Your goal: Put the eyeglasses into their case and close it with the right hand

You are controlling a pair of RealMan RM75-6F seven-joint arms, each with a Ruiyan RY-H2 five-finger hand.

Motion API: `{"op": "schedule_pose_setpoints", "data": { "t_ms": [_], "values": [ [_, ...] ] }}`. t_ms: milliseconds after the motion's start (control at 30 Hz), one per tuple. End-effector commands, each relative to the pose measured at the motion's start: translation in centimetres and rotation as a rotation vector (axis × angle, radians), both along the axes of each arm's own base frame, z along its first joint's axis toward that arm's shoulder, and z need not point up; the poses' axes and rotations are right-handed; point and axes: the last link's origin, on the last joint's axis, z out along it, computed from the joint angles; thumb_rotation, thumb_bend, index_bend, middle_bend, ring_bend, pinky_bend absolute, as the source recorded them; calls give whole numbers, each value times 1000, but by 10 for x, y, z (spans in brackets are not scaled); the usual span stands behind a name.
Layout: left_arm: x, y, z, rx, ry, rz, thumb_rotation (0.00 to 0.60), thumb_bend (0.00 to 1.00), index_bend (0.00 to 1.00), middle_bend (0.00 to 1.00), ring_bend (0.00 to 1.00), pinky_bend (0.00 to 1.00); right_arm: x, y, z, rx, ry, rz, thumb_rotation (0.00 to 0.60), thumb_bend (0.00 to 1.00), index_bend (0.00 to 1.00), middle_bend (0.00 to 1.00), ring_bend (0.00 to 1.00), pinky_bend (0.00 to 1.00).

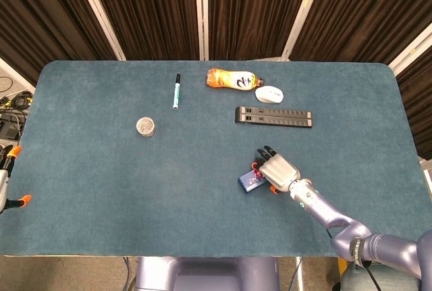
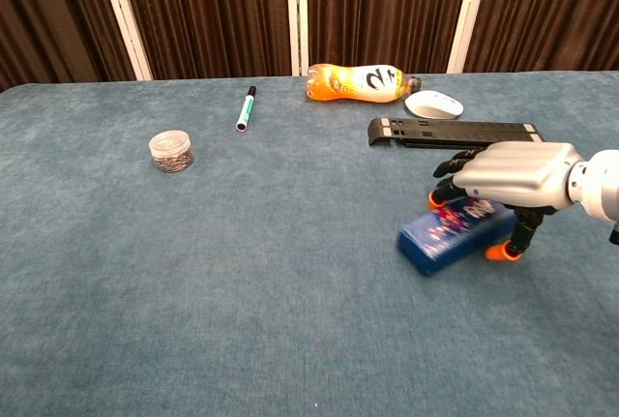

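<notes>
One blue case (image 2: 447,236) lies shut near the table's (image 1: 101,169) right front; the right hand (image 2: 511,177) closes on it from above, fingers and thumb around its sides. No eyeglasses visible, and the hand is only now taking hold of the case

Teal table (image 1: 101,190) fills most of the head view. Upper centre: orange bottle (image 1: 231,79) lying on its side, white mouse (image 1: 270,94) just right of its cap. Black slatted stand (image 1: 273,117) below them. Green marker (image 1: 176,91) upper left of centre, small round jar (image 1: 146,126) below-left of it. Dark curtains (image 1: 250,7) behind.
</notes>
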Motion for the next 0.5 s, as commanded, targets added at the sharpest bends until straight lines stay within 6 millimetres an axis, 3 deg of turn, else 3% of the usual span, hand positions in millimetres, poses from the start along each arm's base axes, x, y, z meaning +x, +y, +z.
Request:
{"op": "schedule_pose_setpoints", "data": {
  "t_ms": [33,200,267,400,500],
  "values": [
    [0,0,0,0,0,0,600,0,0,0,0,0,-1,0,0,-6,-7,-5,600,243,389,312,113,0],
    [0,-1,-1,-1,1,0,600,0,0,0,0,0,-3,0,1,-9,-17,-9,600,244,382,285,114,0],
    [1,-1,-1,-1,1,-1,600,0,0,0,0,0,-4,1,2,-2,-16,-14,600,226,318,229,101,0],
    [2,-2,-1,-1,-1,-4,600,0,0,0,0,0,-6,4,7,0,-6,-20,600,137,73,28,4,0],
    [4,-3,0,0,-7,-11,600,0,0,0,0,0,-4,10,16,-11,-11,-20,600,98,8,0,0,0]
  ]
}}
